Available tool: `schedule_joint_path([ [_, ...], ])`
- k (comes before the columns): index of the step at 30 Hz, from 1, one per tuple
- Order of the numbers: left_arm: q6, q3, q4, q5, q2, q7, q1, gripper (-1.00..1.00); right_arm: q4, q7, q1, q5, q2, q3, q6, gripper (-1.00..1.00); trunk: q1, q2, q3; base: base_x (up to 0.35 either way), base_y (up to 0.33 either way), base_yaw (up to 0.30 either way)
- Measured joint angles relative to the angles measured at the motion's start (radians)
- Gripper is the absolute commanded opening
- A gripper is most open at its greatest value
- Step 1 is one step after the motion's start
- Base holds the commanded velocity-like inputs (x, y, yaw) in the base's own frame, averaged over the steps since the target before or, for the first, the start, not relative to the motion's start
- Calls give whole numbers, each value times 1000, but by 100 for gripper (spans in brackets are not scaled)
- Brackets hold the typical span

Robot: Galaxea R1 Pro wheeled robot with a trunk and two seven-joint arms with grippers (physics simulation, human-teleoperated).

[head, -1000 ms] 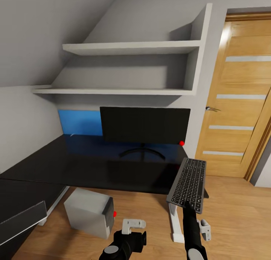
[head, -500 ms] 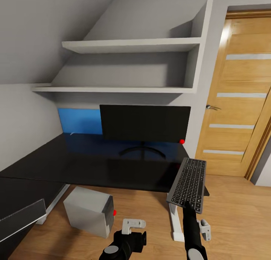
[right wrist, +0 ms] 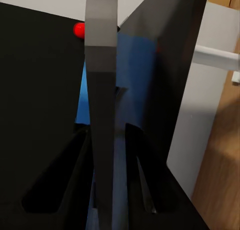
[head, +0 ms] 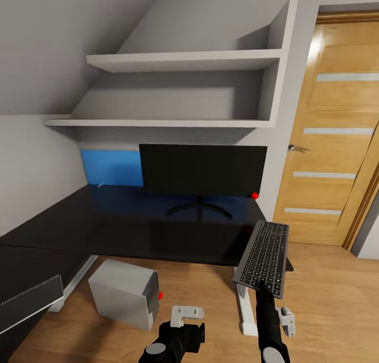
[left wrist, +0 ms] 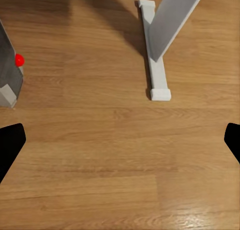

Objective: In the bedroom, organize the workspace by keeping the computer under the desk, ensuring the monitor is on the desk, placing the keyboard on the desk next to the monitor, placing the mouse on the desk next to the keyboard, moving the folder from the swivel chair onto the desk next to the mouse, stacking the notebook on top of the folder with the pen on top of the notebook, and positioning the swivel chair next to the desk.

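A long desk with a glossy black top runs along the wall, its surface mirroring the blue panel behind it; white legs carry it over a wood-plank floor. Above hang two flat, matte white shelves, and a pale wooden door with frosted strips stands to the right. The monitor, a wide dark rectangle on a thin curved foot, stands on the desk toward its right end, close to the wall. Under the desk, on the floor, sits the computer, a plain grey box with a dark front face and a small red dot.

The keyboard, a slim grey slab with rows of dark keys, is held up at the desk's right front corner, tilted with its far end raised. The right gripper is clamped on the keyboard's near edge (the right wrist view shows the slab edge-on between the two dark fingers). The left gripper hangs low over the floor with its fingers spread wide, a white desk foot ahead of it in the left wrist view.

Against the earlier frames, desk, monitor, shelves and computer sit slightly higher, which fits a small camera shift; both arms and the keyboard keep the same pose.
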Motion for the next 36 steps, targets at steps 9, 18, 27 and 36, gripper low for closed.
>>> schedule_joint_path([
  [9,0,0,0,1,0,0,0,100,0,-1,0,1,0,0,0,-100,35,-63,-28,0,0,0],
  [18,0,0,0,1,0,0,0,100,-1,-2,0,1,0,0,0,-100,69,-126,-56,0,0,0],
  [27,0,0,1,1,-1,0,0,100,-2,0,0,14,0,0,-1,-100,104,-189,-85,0,0,0],
  [36,0,-2,0,1,-1,0,0,100,-2,13,0,25,0,0,-7,-100,130,-238,-106,0,0,0],
])
